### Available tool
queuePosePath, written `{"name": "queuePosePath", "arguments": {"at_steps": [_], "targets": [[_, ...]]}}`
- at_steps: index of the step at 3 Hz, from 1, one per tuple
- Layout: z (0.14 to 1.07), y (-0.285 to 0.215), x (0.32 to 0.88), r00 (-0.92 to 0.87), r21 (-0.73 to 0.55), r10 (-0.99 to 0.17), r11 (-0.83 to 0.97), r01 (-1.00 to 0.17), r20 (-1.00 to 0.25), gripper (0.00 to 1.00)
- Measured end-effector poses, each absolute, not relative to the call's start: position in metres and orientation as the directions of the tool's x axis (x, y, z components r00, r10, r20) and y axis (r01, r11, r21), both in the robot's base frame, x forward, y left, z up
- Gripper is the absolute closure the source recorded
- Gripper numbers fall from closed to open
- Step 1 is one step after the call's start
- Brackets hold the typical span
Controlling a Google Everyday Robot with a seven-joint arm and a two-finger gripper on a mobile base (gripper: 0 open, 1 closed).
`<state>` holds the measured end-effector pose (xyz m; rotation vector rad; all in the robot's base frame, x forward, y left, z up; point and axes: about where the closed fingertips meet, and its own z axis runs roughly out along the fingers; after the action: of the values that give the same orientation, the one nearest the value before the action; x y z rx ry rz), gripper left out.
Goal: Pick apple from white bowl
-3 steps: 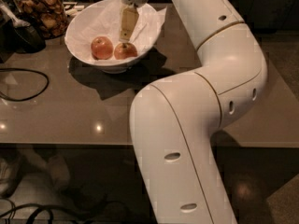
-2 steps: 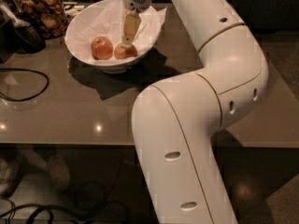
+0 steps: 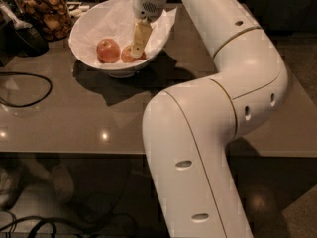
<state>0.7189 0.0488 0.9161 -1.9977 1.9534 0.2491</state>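
The white bowl point(image 3: 89, 24), lined with crinkled white paper, stands at the back left of the dark table. Two apples lie in it. The apple point(image 3: 127, 56), the flatter orange-golden one, is on the right, partly hidden behind my gripper. The rounder, redder apple point(image 3: 108, 50) lies to its left. My gripper point(image 3: 135, 52) reaches down into the bowl from above, and its tip is at the right side of the orange-golden apple.
A glass jar of brown snacks point(image 3: 42, 11) stands behind the bowl on the left. A dark object point(image 3: 25, 36) and a black cable point(image 3: 25, 90) lie at the table's left. My white arm point(image 3: 213, 108) covers the middle and right.
My gripper has come down a little further into the bowl, onto the right apple. The apples and the bowl have not moved.
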Motion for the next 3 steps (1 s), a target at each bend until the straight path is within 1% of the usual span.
{"name": "queuePosePath", "arguments": {"at_steps": [3], "targets": [[0.9069, 0.0502, 0.7212, 0.046, -0.101, -0.939, -0.013, -0.995, -0.34, 0.32]]}}
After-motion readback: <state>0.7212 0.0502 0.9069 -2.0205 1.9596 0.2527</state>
